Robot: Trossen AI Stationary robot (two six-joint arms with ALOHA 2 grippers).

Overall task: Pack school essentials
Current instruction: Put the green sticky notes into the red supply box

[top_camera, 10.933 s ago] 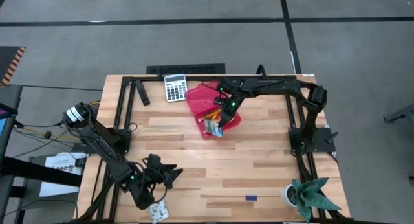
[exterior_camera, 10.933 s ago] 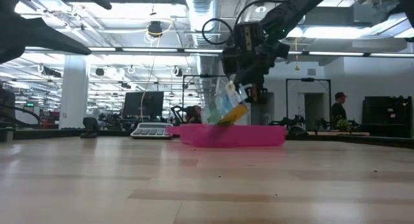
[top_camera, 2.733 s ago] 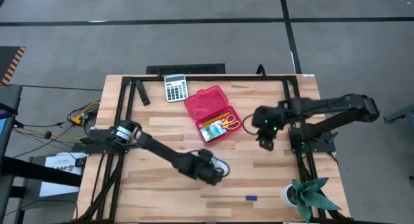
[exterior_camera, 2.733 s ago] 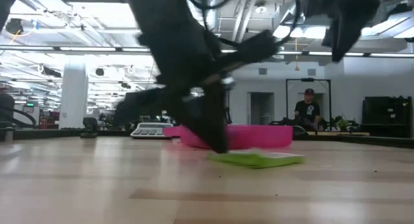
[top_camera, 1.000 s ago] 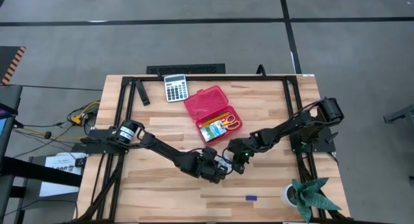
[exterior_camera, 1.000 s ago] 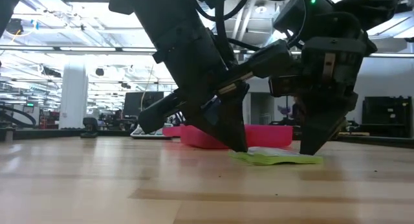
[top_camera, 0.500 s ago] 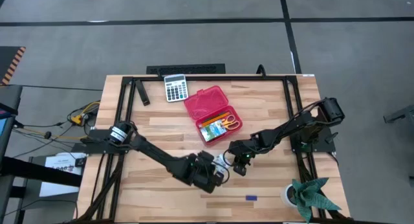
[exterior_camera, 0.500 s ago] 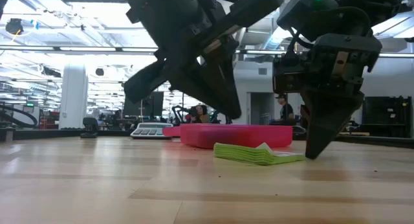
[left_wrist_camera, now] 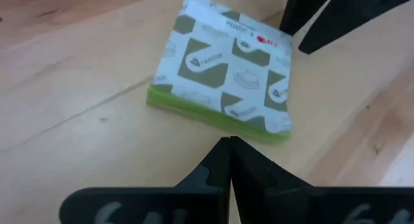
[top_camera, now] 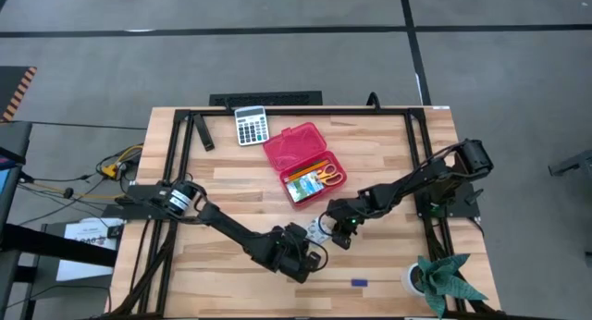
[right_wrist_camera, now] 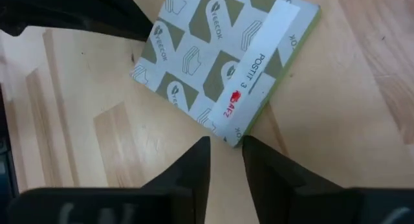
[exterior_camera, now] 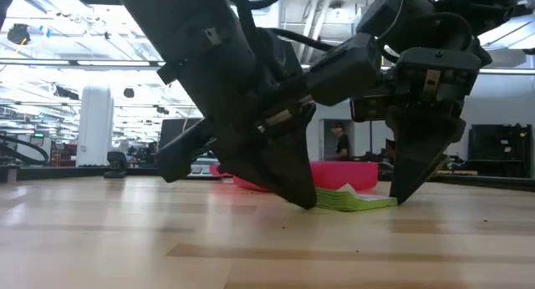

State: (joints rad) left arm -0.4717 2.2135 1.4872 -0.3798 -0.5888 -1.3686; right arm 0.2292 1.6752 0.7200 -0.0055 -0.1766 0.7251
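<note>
A green-and-white printed packet (top_camera: 319, 230) lies flat on the table, near of the open red case (top_camera: 301, 158). The case holds yellow-handled scissors (top_camera: 330, 176), pencils and another packet. My left gripper (left_wrist_camera: 231, 146) is shut, its tips down at the table beside the packet's green edge (left_wrist_camera: 213, 117). My right gripper (right_wrist_camera: 224, 156) is open, with the packet's corner (right_wrist_camera: 234, 138) just ahead of the gap between its fingertips. A tiny blue piece (top_camera: 359, 283) lies near the front edge. My left gripper points its shut tips (exterior_camera: 305, 199) slanting down at the packet's green side edge; I cannot tell whether they touch it. My right gripper slants down from the table's right, a finger (right_wrist_camera: 194, 160) on either side of the packet's corner; I cannot tell whether either touches.
A grey calculator (top_camera: 251, 126) lies at the far edge beside the case. A small potted plant (top_camera: 442, 278) stands at the near right corner. Bare wood lies to the left of the arms and along the front.
My left gripper has gone toward the table's middle, coming down beside the packet. The packet has moved from near the front left to the middle of the table. My right gripper has come down from over the case to the packet's right end.
</note>
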